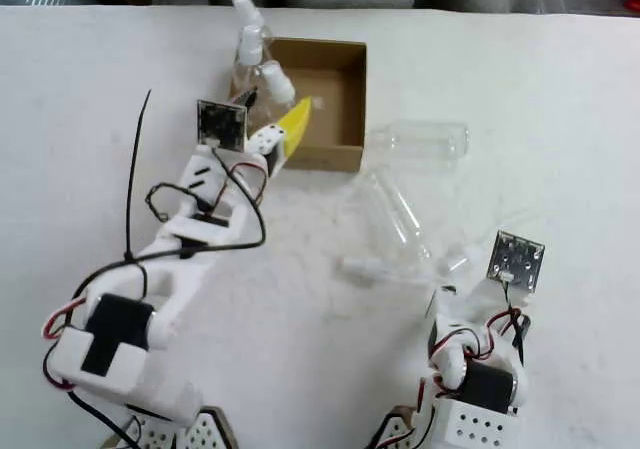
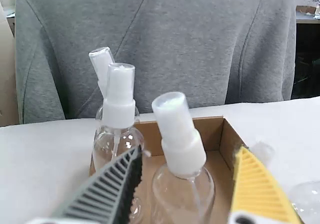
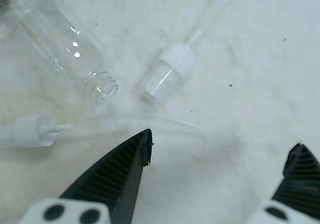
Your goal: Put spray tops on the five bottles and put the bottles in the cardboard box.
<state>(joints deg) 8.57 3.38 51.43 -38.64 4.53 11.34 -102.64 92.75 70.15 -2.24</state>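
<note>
Right gripper (image 3: 222,141) hangs spread wide over the table (image 1: 520,69), with loose spray tops (image 3: 167,72) and an uncapped bottle (image 3: 60,39) lying just ahead. Further out, the left gripper (image 2: 188,151), jaws apart, flanks a tilted capped bottle (image 2: 182,184) in the cardboard box (image 1: 340,59). Two more capped bottles (image 2: 117,129) stand behind.

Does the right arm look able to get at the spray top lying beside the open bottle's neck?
Probably yes. The right gripper is open, and the spray top lies free ahead of it, apart from the open bottle. Only a thin clear tube lies between.
</note>
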